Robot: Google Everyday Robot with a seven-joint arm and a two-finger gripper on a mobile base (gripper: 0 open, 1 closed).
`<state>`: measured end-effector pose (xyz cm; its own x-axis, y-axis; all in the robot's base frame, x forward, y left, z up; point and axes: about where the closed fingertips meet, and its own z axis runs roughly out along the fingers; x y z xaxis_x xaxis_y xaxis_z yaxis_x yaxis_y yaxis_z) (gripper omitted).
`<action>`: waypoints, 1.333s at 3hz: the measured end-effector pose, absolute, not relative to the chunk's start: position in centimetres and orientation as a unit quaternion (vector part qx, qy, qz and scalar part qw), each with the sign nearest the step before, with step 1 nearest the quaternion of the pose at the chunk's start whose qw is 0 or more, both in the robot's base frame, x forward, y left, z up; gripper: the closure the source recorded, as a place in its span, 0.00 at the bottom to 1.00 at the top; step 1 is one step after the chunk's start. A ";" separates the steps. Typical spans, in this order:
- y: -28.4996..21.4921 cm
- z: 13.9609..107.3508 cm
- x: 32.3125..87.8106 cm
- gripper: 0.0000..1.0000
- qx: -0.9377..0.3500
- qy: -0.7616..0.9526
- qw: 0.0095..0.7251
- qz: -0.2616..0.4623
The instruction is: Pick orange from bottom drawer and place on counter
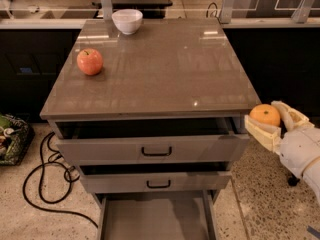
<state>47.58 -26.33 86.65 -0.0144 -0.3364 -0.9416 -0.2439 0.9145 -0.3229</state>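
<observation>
At the far left a dark basket (12, 140) sat on the speckled floor, cut off by the frame, its contents too jumbled to name, and a black cable (40, 184) looped beside it. On the left part of the worktop (165, 74) stood a red-orange apple (90, 61), stem up, and behind it, near the back edge, a white bowl (127, 21), upright, its inside partly visible from this angle. Below the worktop, the top drawer (150, 149) and the middle drawer (155, 182) were each pulled out a little, their insides dark. The bottom drawer (155, 216) stood pulled out farthest, showing only its flat grey floor. To the right, off the worktop's front right corner and about level with its edge, the orange (265, 115) was in the air; being round, it showed no long axis or heading. The claw (267, 121) was clamped around it, one cream finger (260, 133) under its left side and the other behind its right. The white arm reached in from the lower right, angled up and leftward toward the cabinet.
</observation>
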 end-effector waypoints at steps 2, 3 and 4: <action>-24.1 89.6 49.9 1.00 -0.231 0.695 0.681 0.004; -23.8 90.1 51.5 1.00 -0.242 0.694 0.678 0.012; -24.3 92.9 54.7 1.00 -0.260 0.689 0.676 0.016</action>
